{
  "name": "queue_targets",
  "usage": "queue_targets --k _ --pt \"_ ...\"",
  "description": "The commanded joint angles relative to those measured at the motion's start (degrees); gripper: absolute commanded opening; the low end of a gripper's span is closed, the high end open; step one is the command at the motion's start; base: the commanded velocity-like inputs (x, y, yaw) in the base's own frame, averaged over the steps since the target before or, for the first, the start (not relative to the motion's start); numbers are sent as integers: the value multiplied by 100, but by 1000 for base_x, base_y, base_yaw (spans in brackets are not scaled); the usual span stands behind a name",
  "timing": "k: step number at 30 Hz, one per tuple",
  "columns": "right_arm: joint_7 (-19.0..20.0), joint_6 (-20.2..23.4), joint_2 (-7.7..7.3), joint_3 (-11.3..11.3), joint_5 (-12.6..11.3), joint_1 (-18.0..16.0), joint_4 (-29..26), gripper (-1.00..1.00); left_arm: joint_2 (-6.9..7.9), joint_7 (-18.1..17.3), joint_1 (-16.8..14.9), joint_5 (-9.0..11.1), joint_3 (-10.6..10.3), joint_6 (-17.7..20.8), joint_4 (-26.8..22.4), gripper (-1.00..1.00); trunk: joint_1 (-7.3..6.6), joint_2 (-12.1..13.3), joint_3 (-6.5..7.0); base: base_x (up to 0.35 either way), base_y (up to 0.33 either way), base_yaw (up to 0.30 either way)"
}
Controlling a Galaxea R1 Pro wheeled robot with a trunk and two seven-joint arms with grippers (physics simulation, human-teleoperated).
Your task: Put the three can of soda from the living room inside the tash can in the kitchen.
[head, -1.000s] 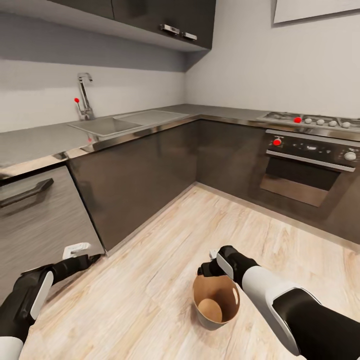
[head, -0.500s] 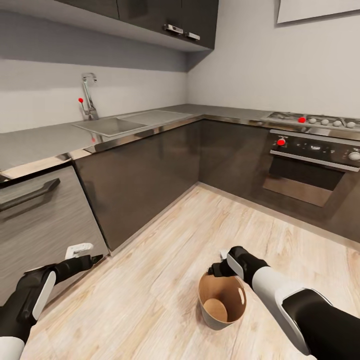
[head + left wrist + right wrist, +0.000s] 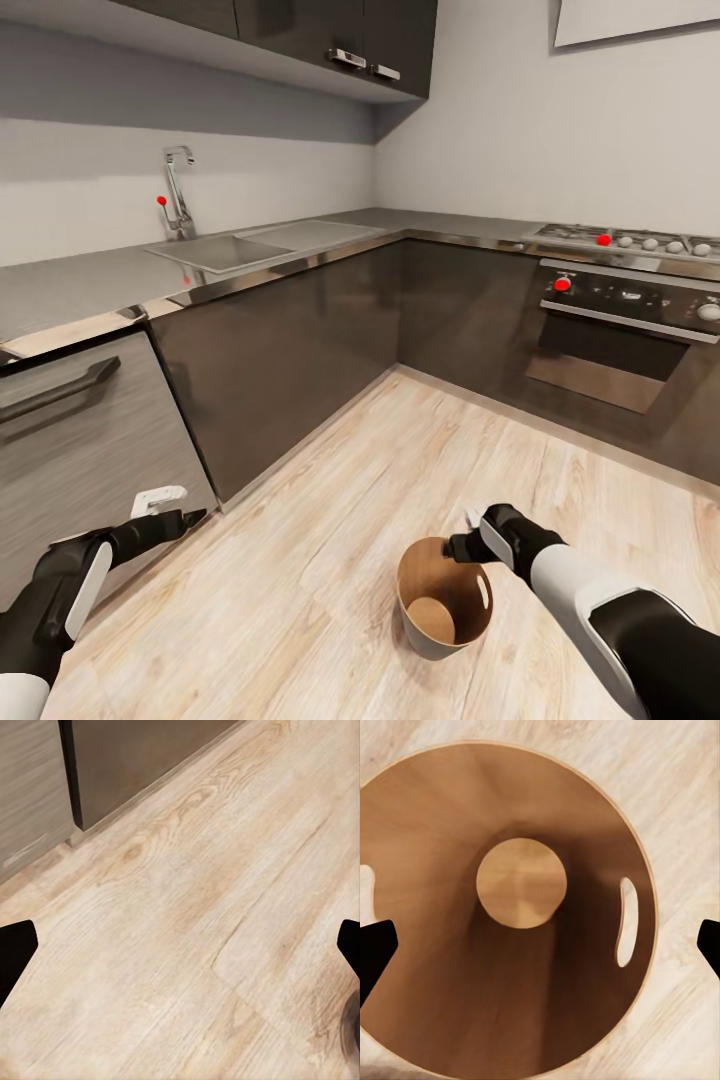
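My right arm reaches forward and down, its pincer [image 3: 462, 545] poised above the rim of the tash can [image 3: 443, 640], which stands upright on the wood floor [image 3: 330, 560] of the kitchen; my right wrist view looks straight into its brown inside [image 3: 521, 883], fingers spread wide, holding nothing. My left arm is bent low beside the cabinet [image 3: 80, 450], its pincer [image 3: 190, 518] also open over bare floor

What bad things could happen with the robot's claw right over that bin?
The right claw hangs open and empty over the trash can, close to its rim in the head view, so a low sweep could tip the bin. The bin's brown inside looks bare, so no can seems to have gone in. The left claw sits near the cabinet and might bump it.
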Motion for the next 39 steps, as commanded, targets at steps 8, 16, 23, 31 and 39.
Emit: queue_targets --k 8,16,23,31,39 --pt "5 -32 -85 -10 -1 51 -9 100 -1 0 0 2 0 0 -4 100 0 0 0 0 0 0" --pt "15 -30 -162 -14 3 58 -24 100 -1 0 0 2 -5 0 -4 100 0 0 0 0 0 0" --pt "30 -28 -403 -5 10 59 -54 100 -1 0 0 2 -8 0 -3 100 0 0 0 0 0 0" --pt "35 -27 -481 12 12 59 -65 100 -1 6 0 2 -9 0 -4 100 0 0 0 0 0 0" --pt "28 -27 -463 23 13 59 -69 100 -1 14 -3 2 -16 0 -5 100 0 0 0 0 0 0"
